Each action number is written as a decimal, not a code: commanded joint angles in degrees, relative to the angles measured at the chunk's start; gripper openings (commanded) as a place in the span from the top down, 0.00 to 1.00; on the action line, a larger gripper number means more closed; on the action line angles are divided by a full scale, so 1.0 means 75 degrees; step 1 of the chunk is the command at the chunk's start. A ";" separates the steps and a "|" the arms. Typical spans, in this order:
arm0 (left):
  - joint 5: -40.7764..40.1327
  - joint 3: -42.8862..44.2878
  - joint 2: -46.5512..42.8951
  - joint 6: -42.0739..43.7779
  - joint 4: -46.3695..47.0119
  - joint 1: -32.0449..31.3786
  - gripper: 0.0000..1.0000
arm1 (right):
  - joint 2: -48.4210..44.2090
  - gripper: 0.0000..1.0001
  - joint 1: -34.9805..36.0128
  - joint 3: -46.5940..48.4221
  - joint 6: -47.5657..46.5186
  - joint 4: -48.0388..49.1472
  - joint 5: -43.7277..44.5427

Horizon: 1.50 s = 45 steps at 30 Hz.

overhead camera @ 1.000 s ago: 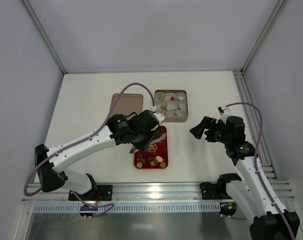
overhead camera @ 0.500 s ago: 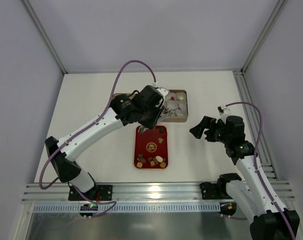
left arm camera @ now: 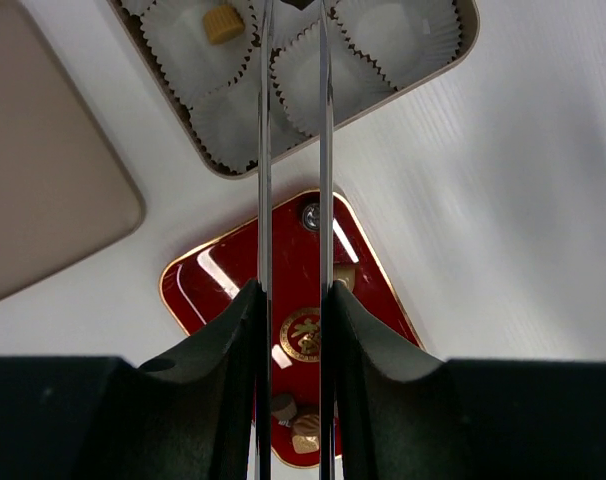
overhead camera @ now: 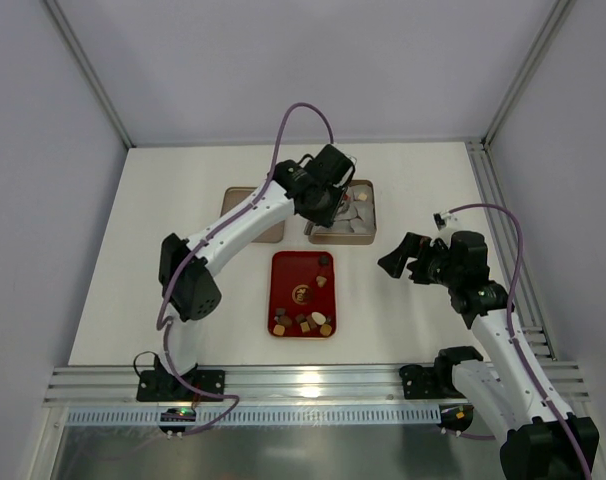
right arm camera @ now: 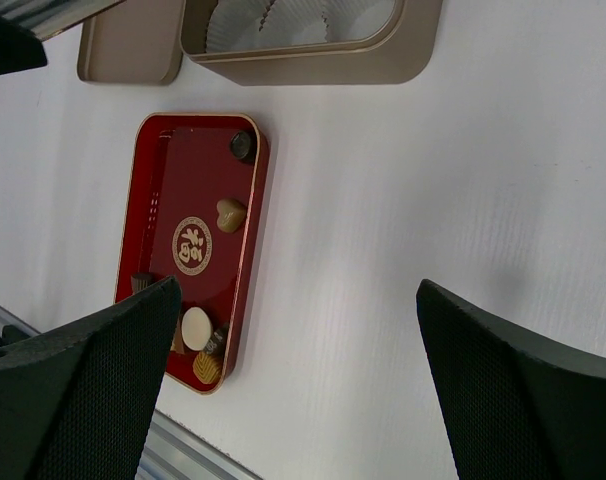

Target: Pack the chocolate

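Red tray (right arm camera: 153, 200): lying mid-table and carrying most of the chocolate (overhead camera: 303, 322), several bits bunching at its near end while a dark round piece (right arm camera: 243, 146) and a tan heart (right arm camera: 229, 213) are sitting toward the far end.
Left gripper (left arm camera: 294, 10): hanging over the gold tin after being high over the tray a second ago; the arm is now stretching out across the table, jaws drawn narrow and seemingly pinching a dark piece (left arm camera: 301, 4) at their very tips.
Gold tin (right arm camera: 313, 62): sitting just beyond the tray, lined with white paper cups (left arm camera: 393, 30), one tan piece (left arm camera: 222, 22) already resting in a cup.
Meaning for the packing: a fresh piece is, by the look of it, arriving for its cup (a delivery, not a pick), with the bulk of the work still waiting in the tray.
Right gripper (right arm camera: 298, 295): hovering well to the right of the tray, unmoved over the last second, jaws spreading wide and holding nothing.
Lid (left arm camera: 43, 170): lying flat just left of the tin.
Hidden: the arm is covering much of the tin from above, and the wrist view is cutting off the fingertips and the far cups, so the held piece is showing only as a dark sliver and the count of filled cups is going untold.
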 commanded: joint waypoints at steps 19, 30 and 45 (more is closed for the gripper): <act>0.0037 0.1006 0.1122 0.0232 0.0177 0.0211 0.69 | 0.0097 0.00 0.0050 0.0129 -0.0032 0.0067 -0.0150; 0.0236 0.0971 0.1063 0.0162 0.0095 0.0211 0.58 | 0.0038 0.00 0.0061 0.0281 -0.0021 -0.0389 0.0025; 0.0307 0.0083 -0.0948 -0.0108 0.0574 0.0211 0.58 | 0.0284 0.00 0.0061 0.1066 -0.0360 -0.1233 0.0705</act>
